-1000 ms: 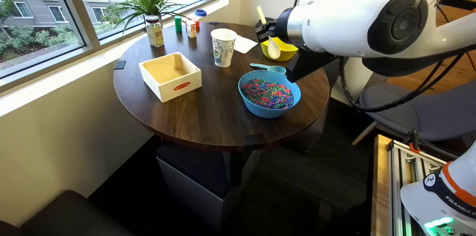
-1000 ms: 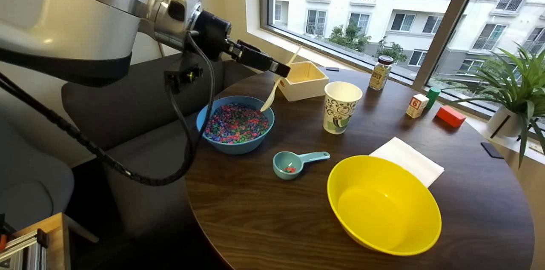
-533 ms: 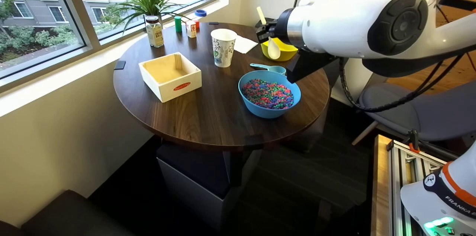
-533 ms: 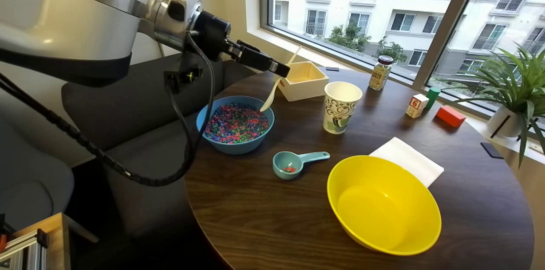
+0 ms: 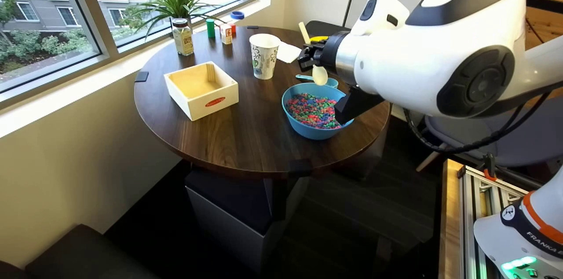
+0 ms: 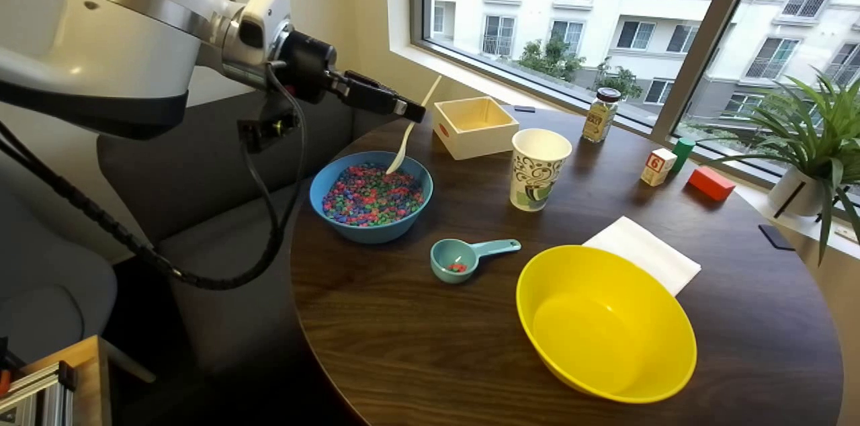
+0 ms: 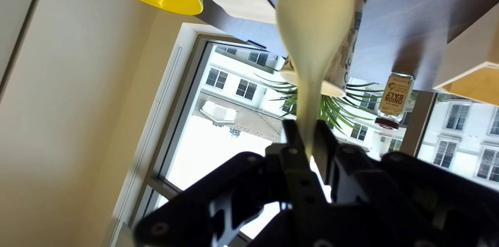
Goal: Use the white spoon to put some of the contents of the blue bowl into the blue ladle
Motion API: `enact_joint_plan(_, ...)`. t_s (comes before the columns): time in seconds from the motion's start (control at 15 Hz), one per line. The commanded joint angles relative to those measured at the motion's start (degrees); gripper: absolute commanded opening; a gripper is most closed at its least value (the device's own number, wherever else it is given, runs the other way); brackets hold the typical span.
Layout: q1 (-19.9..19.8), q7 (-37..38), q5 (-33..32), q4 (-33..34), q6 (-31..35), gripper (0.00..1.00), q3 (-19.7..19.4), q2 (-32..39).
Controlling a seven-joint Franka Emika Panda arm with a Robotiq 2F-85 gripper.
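My gripper (image 5: 306, 56) is shut on the handle of the white spoon (image 5: 319, 75); the grip also shows in the wrist view (image 7: 306, 134). The spoon (image 6: 402, 154) hangs steeply tilted, its bowl end down, and looks bare in the wrist view (image 7: 314, 13). In one exterior view its tip overlaps the far rim of the blue bowl (image 5: 314, 133) (image 6: 369, 234) and appears above it. The multicoloured contents (image 5: 310, 109) (image 6: 369, 194) lie inside. The blue ladle (image 6: 443, 271) stands beside the bowl with a few red pieces in it; the bowl and spoon partly cover it in an exterior view (image 5: 330, 82).
A yellow bowl (image 6: 605, 372) stands near the ladle, by a white napkin (image 6: 638, 248). A paper cup (image 6: 537, 171) and a wooden box (image 6: 480, 140) stand on the round table (image 6: 416, 345). A salt jar (image 6: 600, 117), blocks and a plant are near the window.
In the last half second my gripper and the spoon have moved, lower in an exterior view and leftward in an exterior view. The spoon stays held. The bowl and ladle have not moved.
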Motion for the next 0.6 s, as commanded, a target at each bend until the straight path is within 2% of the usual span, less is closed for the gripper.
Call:
enact_joint_plan(0.0, 1.45, 4.2, -1.76, -0.86, -5.37, 0.03, 1.45, 2.37)
enact_joint_plan(0.53, 2.94, 9.1, -1.38, 0.87, -12.46, 0.03, 2.73, 8.1)
